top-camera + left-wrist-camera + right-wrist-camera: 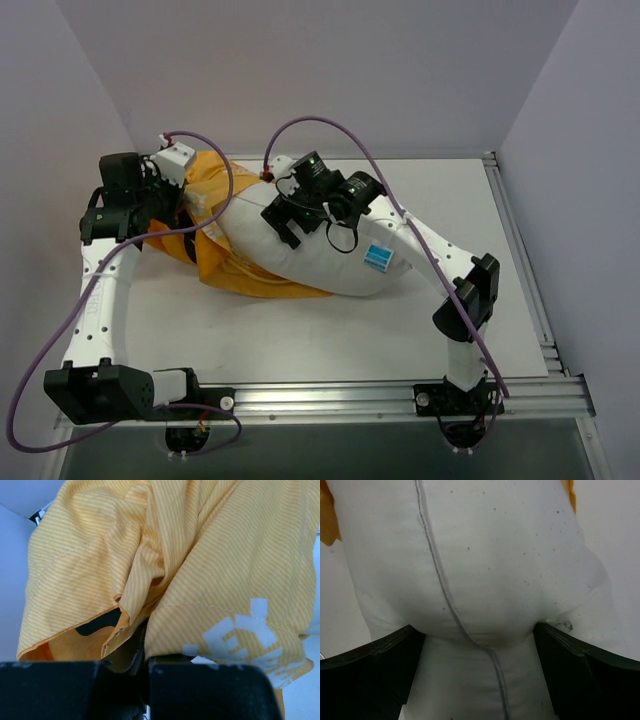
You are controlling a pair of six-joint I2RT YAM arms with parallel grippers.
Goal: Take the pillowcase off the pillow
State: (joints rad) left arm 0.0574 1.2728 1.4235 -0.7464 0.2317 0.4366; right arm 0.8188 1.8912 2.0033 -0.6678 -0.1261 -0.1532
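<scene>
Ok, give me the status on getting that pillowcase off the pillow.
Done: most of the pillow lies bare on the table, with the pillowcase bunched at its left end. In hand: the left gripper is shut on the orange fabric, and the right gripper stands open, jaws astride the pillow. Left: pull the cover off the end it covers.

I log, outside the job itself:
- One white table, matte.
- One slotted aluminium rail along its near edge.
- A second rail along its right edge, meeting the first at the near right corner.
- Pale back wall, left wall and right wall enclosing the table.
</scene>
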